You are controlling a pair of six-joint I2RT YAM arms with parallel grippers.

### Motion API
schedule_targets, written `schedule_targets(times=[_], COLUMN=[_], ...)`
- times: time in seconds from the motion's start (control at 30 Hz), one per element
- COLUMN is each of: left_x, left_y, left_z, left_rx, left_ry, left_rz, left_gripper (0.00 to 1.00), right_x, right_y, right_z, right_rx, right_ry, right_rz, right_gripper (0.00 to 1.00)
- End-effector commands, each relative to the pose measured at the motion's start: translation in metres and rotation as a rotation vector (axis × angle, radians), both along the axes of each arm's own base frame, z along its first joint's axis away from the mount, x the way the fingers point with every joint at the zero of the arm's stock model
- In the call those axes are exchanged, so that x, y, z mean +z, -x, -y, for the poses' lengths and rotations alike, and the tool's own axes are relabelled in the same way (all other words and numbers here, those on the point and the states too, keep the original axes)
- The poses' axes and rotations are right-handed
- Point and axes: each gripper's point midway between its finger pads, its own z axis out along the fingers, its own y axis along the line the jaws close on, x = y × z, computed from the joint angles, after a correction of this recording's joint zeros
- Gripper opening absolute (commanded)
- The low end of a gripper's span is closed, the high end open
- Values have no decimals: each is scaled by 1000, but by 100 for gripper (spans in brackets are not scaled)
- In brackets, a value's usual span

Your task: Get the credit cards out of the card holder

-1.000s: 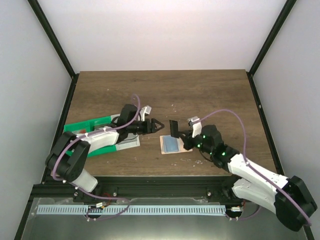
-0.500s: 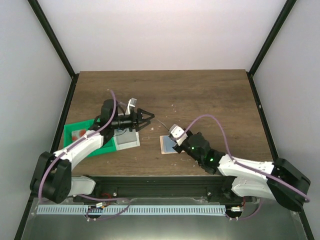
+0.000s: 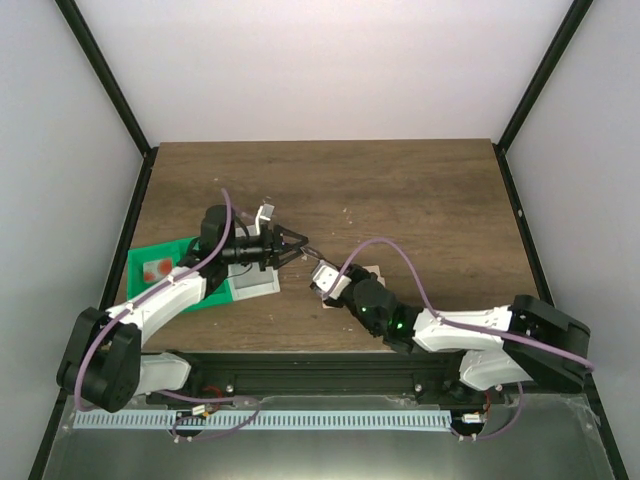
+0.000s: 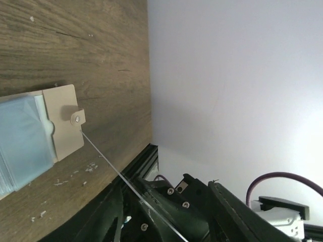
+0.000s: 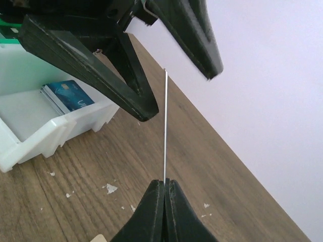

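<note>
My right gripper (image 5: 164, 182) is shut on the bottom edge of a thin credit card (image 5: 165, 126), held upright and seen edge-on, so its face is hidden. My left gripper (image 5: 179, 91) is open, one finger on each side of the card's upper part without touching it. In the top view the two grippers meet at mid-table, left (image 3: 298, 243) and right (image 3: 316, 258). The card holder (image 4: 63, 121) lies open on the wood, tan with a blue-grey panel; my right arm mostly hides it from above. The card shows as a thin line in the left wrist view (image 4: 126, 179).
A translucent white box (image 5: 35, 131) holds a blue card (image 5: 65, 96). A green tray (image 3: 150, 285) at the left holds a pale card with red circles (image 3: 155, 268). Small white flecks lie on the wood. The table's near edge runs close behind the right arm.
My right arm has swung left, bringing the held card from above the card holder in between my left gripper's open fingers. My left arm has pulled back slightly.
</note>
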Motion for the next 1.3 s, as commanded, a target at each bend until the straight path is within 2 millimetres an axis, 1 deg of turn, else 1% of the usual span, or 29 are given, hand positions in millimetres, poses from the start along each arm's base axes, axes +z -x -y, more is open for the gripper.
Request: schedule_targets(times=[0.0, 0.07, 0.17, 0.2, 0.23, 0.3, 0.4, 0.5, 0.57, 0.67, 0.77, 0.8, 0.83, 0.9, 1.0, 1.03, 1.1, 1.27], left_x=[5, 2, -4, -6, -7, -10, -12, -18, -21, -23, -25, -22, -24, -21, -15, -14, -14, -20], left_y=[4, 3, 4, 4, 4, 2, -1, -11, -23, -39, -53, -56, -59, -65, -68, -69, -69, -63], left_z=[4, 3, 3, 3, 3, 3, 2, -7, -18, -43, -77, -89, -100, -124, -151, -160, -176, -210], left_rx=[-33, -28, -27, -27, -30, -33, -44, -29, 15, 91, 185, 215, 245, 316, 398, 428, 481, 628], left_ry=[1, -14, -21, -21, -22, -30, -56, -153, -261, -427, -586, -623, -661, -715, -754, -769, -796, -873], left_rz=[15, 15, 6, 6, 6, 15, 57, 96, 148, 217, 263, 278, 278, 289, 303, 301, 297, 243], left_gripper=[42, 30, 10, 3, 0, 0, 0, 0, 0, 0, 0, 0, 0, 0, 0, 0, 0, 0], right_x=[30, 29, 24, 21, 19, 13, 11, 14, 11, 5, 2, -1, -5, -14, -28, -39, -41, -52], right_y=[-4, -4, -3, -3, -2, 2, 12, 22, 23, 23, 16, 13, 9, 1, -7, -8, -14, -24], right_z=[-9, -11, -13, -13, -13, -12, -8, -6, -4, -4, -3, -4, -7, -13, -34, -43, -63, -92], right_rx=[-29, -30, -25, -24, -20, -5, 30, 54, 31, -12, -66, -77, -80, -122, -162, -171, -166, -169], right_ry=[-55, -50, -33, -28, -27, -40, -123, -259, -311, -388, -522, -566, -576, -608, -579, -554, -549, -542], right_rz=[77, 81, 78, 72, 62, 28, -62, -224, -350, -498, -641, -706, -745, -822, -904, -943, -986, -1048], right_gripper=[1, 0, 1, 2, 6, 15, 29, 43, 47, 49, 49, 49, 50, 49, 49, 50, 50, 50])
